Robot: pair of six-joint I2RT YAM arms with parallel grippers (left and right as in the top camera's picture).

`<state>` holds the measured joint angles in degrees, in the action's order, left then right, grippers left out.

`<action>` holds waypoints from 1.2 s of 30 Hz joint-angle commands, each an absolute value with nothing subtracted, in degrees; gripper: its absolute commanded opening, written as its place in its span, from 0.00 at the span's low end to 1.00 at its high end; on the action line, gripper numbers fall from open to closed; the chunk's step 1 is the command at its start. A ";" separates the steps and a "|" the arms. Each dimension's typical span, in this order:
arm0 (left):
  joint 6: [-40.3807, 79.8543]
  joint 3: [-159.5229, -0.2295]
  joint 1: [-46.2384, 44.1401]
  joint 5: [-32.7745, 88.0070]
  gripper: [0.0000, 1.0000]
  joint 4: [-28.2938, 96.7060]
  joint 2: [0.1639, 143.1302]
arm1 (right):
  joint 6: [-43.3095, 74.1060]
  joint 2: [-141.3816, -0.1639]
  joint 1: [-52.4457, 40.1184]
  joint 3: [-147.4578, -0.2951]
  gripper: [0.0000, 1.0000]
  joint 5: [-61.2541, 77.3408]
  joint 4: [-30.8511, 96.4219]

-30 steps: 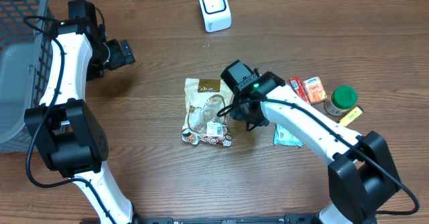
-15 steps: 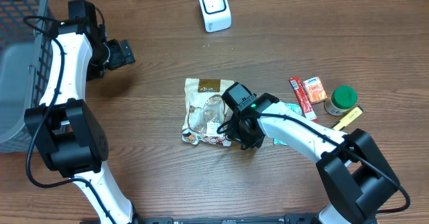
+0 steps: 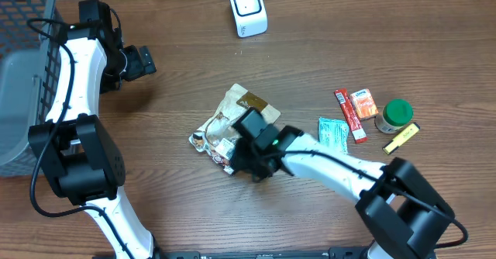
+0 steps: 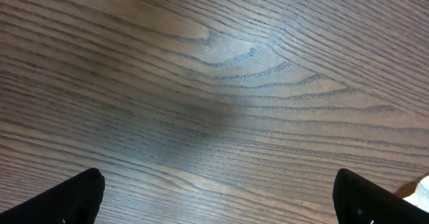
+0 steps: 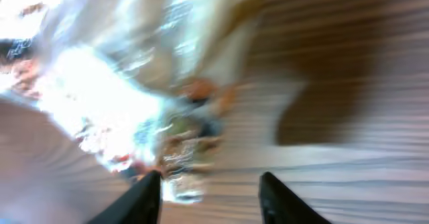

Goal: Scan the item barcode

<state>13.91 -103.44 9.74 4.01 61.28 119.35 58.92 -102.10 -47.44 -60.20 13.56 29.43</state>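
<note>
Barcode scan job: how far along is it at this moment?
Nothing looks done yet: the snack bag lies on the table, apart from the white scanner. In hand: the right pincer is at the bag's edge, fingers apart, no grip visible in the blurred wrist view. The left pincer hangs open over bare table. Left: lift the bag and show its barcode to the scanner.

Badly blurred throughout. Shiny crinkled bag (image 5: pixel 114 96) across the upper left, lying on a brown wooden table (image 5: pixel 362 150). Along the bottom edge, two dark fingers (image 5: pixel 142 198) standing apart, with bare table and the bag's lower corner in the gap between.
</note>
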 commanded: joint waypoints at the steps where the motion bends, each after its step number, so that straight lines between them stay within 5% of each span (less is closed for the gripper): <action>1: 13.28 -104.57 9.61 3.86 1.00 61.21 116.97 | 58.92 -101.38 -50.52 -59.90 0.54 14.09 26.00; 5: 13.26 -104.57 9.61 3.86 1.00 61.21 116.97 | 58.52 -101.38 -52.18 -59.90 0.65 12.95 20.80; 14: 13.26 -104.55 9.61 3.86 1.00 61.21 116.97 | 58.06 -101.32 -49.65 -60.18 0.73 15.79 18.94; 27: 13.28 -104.57 9.61 3.86 1.00 61.21 116.97 | 58.81 -101.80 -48.99 -60.05 0.73 13.15 24.36; 36: 13.28 -104.57 9.61 3.86 1.00 61.21 116.97 | 58.76 -103.63 -50.46 -60.05 0.73 12.05 11.14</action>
<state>13.91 -103.44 9.74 4.01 61.30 119.35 58.50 -103.28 -50.30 -60.16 13.04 13.72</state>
